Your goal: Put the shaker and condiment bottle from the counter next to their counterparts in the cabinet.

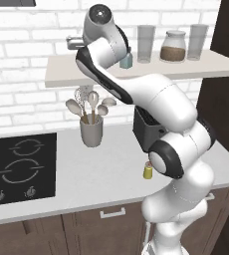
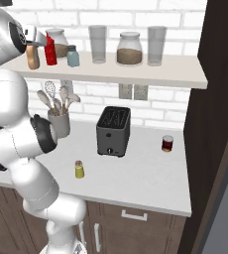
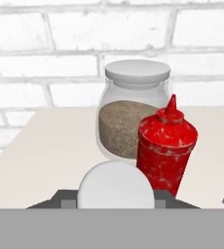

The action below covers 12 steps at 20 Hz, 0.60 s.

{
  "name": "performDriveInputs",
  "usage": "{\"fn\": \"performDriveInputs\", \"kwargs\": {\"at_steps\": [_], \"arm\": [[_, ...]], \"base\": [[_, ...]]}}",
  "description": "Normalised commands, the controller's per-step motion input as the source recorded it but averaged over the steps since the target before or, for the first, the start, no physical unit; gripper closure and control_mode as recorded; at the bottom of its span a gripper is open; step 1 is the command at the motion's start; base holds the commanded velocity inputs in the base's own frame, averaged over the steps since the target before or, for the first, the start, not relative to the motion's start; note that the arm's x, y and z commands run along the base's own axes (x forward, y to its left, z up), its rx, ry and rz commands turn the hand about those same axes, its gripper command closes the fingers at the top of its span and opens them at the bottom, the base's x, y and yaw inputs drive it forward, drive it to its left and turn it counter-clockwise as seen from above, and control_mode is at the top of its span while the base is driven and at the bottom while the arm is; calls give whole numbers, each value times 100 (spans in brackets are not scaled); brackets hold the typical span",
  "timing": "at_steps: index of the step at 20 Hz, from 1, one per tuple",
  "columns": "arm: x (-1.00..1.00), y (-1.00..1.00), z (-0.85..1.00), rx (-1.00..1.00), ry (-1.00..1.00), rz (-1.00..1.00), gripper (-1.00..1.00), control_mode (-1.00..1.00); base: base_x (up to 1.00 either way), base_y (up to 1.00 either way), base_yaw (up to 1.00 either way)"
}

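My gripper (image 2: 34, 38) is up at the left end of the cabinet (image 2: 160, 72), shut from the front on the pale cap of the condiment bottle (image 2: 33, 57). The tan bottle hangs upright at shelf level, just left of the red squeeze bottle (image 2: 50, 49). Whether its base touches the board, I cannot tell. In the hand view the white cap (image 3: 116, 187) sits between my fingers, with the red bottle (image 3: 166, 146) right of it. The blue-grey shaker (image 2: 73, 56) stands further right. The yellow-olive shaker (image 2: 79, 169) stands alone on the counter (image 2: 145, 183), in front of the toaster.
A jar of brown grains (image 3: 133, 114) stands behind the red bottle. Two glasses (image 2: 97, 43) and another jar (image 2: 129, 48) line the shelf. On the counter are a black toaster (image 2: 113, 130), a utensil crock (image 2: 60, 121), a red can (image 2: 167, 143) and the cooktop (image 1: 17, 167).
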Motion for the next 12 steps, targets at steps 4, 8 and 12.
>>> {"fn": "performDriveInputs", "kwargs": {"at_steps": [4,8,12], "arm": [[32,0,-46,-2,-8,0,100,-100],[37,0,-42,-2,-10,-1,100,-100],[43,0,-42,0,-11,-1,100,-100]], "base": [[0,0,0],[0,0,0],[0,0,0]]}}
